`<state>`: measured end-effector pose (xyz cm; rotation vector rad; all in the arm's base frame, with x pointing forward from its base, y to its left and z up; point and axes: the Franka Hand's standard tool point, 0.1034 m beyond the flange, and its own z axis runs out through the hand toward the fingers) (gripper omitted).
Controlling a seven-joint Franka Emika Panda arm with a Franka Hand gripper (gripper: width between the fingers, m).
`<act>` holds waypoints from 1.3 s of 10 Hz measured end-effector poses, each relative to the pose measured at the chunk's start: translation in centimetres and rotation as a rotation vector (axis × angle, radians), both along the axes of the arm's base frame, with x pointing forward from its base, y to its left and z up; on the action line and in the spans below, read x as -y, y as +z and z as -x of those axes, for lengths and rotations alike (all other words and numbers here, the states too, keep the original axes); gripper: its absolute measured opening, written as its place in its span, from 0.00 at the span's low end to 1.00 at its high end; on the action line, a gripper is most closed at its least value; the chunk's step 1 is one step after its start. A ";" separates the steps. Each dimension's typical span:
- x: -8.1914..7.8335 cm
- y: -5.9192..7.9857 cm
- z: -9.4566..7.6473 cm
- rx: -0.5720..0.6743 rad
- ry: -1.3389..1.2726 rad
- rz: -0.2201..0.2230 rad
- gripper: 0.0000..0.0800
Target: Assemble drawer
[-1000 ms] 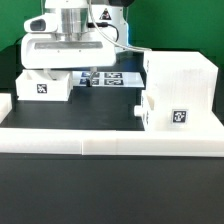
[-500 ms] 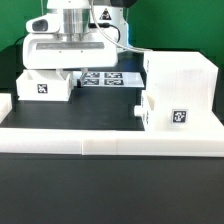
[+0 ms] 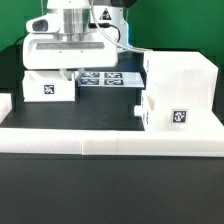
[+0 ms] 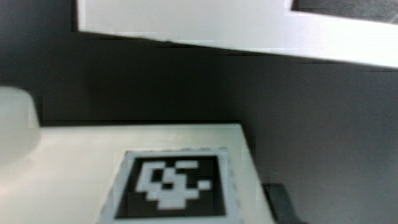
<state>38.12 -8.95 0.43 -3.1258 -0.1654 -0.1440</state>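
The tall white drawer case (image 3: 182, 80) stands at the exterior view's right. One small tray (image 3: 163, 113) with a tag sits in its lower opening. A second small tagged tray (image 3: 48, 88) lies at the exterior view's left. My gripper (image 3: 68, 72) is down on that tray's right end, one fingertip inside the tray and the other in view outside its right wall, and it appears shut on the wall. In the wrist view the tray's tagged face (image 4: 178, 185) fills the near part, with one dark finger (image 4: 276, 200) right beside its edge.
The marker board (image 3: 108, 77) lies flat between the left tray and the case. A long low white rail (image 3: 110, 140) runs along the front, and another rail piece (image 3: 5, 105) sits at the exterior view's left edge.
The left tray has slid a little toward the exterior view's right, with my gripper closing on its wall. The case and the other tray have not moved.
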 end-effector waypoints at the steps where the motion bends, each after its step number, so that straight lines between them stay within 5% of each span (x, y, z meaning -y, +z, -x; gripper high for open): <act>1: 0.0 0.0 0.0 0.000 0.000 0.000 0.05; 4: -1.2 0.6 -0.8 0.011 0.058 0.002 0.05; 9: -6.4 3.9 -6.8 0.019 0.125 -0.039 0.05; 13: -6.0 3.4 -6.2 0.021 0.316 -0.015 0.05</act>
